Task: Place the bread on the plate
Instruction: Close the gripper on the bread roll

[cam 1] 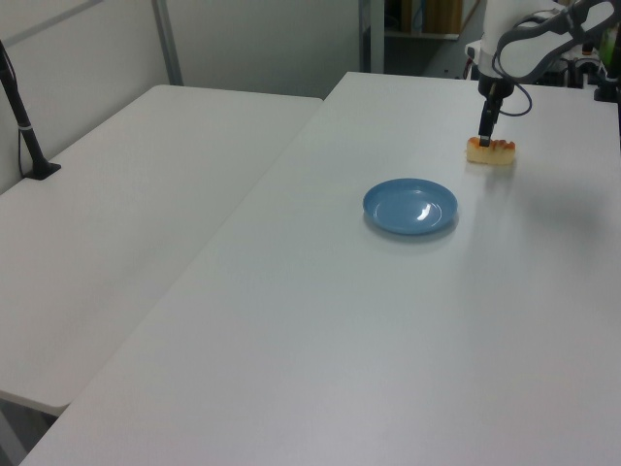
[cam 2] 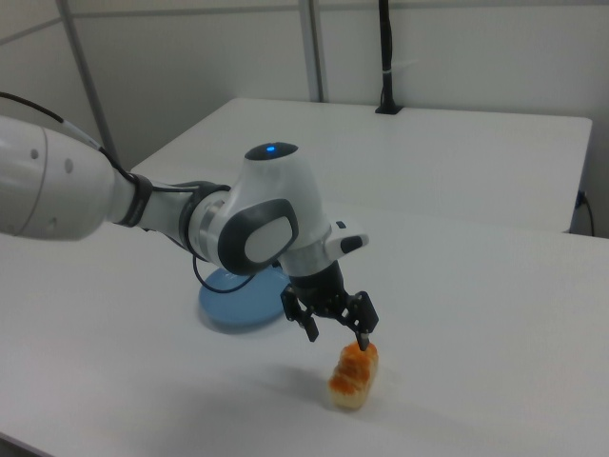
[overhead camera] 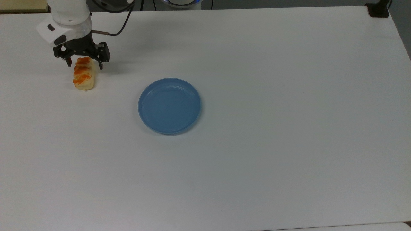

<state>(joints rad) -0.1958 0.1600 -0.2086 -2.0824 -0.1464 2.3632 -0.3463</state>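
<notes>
You have the gripper [overhead camera: 84,64] at the far left of the top view, its two black fingers [overhead camera: 101,65] spread wide, one on each side of the far end of the bread [overhead camera: 83,74]. The fingers hold nothing; in the right view the gripper [cam 2: 338,336] hangs just above the roll's far end, with the right view's right finger [cam 2: 363,337] close over the orange glaze, and you cannot tell from that angle whether it touches. The bread [cam 2: 353,375] lies flat on the white table [overhead camera: 273,128], its long side running from far to near in the top view, with orange-brown patches along its top and pale sides. In the left view the same roll [cam 1: 491,150] sits at the far right of the table, and the gripper [cam 1: 485,129] comes down over its end at the left view's left. Moving right in the top view, the plate [overhead camera: 169,106] sits well apart from the bread, nearer the camera and toward the table's middle; it is blue, round and glossy, with nothing on it. In the left view the plate [cam 1: 410,207] lies nearer than the bread, and in the right view the plate [cam 2: 228,303] is partly hidden behind the white arm [cam 2: 238,224]. A black cable [overhead camera: 118,27] loops off the wrist in the top view.
</notes>
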